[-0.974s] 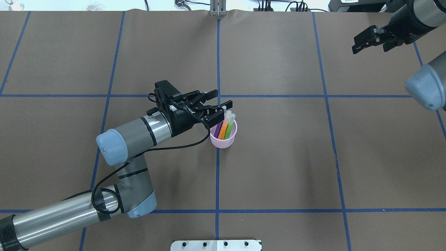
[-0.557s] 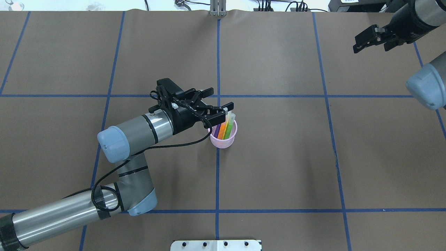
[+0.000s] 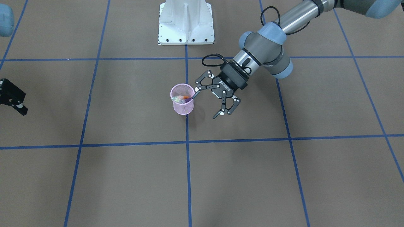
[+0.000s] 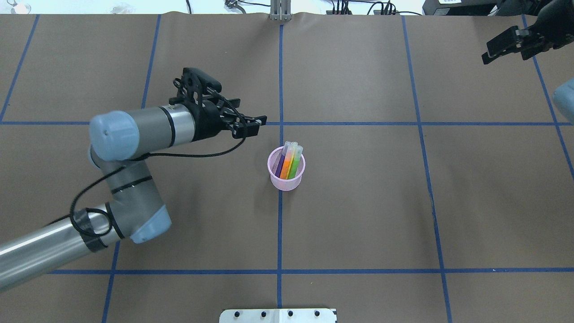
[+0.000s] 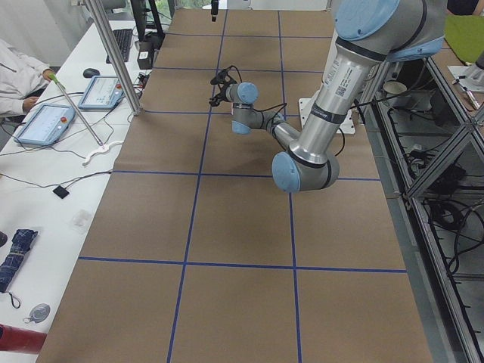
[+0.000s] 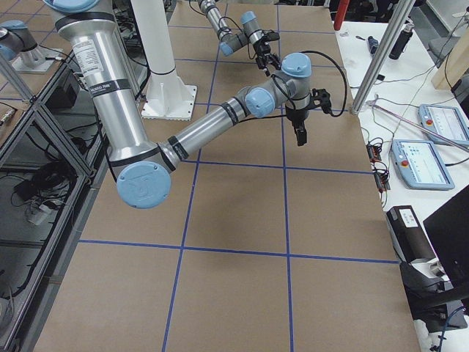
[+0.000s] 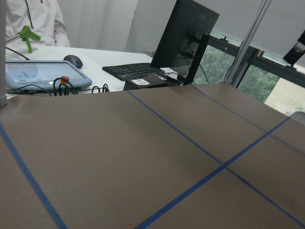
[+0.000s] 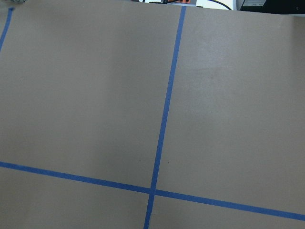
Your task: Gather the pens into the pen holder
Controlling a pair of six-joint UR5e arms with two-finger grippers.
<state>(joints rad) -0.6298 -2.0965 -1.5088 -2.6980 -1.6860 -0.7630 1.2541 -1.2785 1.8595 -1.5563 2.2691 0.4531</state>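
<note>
Left tool: jaws spread, nothing held. Pink pen holder stands just beside it on desk, with the purple, orange and green pens inside. Judgement: back away upward without grazing caps or rim. Right tool also spread, well apart.

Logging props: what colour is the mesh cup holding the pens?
Pink; the round wire-mesh pen holder shows best overhead.

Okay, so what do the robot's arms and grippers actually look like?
The left arm and right arm are silver-grey tubes with pale blue joint caps and black bands. The left gripper and right gripper are black and two-fingered. A black cable loops along the left arm; small white lettering near its gripper is unreadable.
</note>
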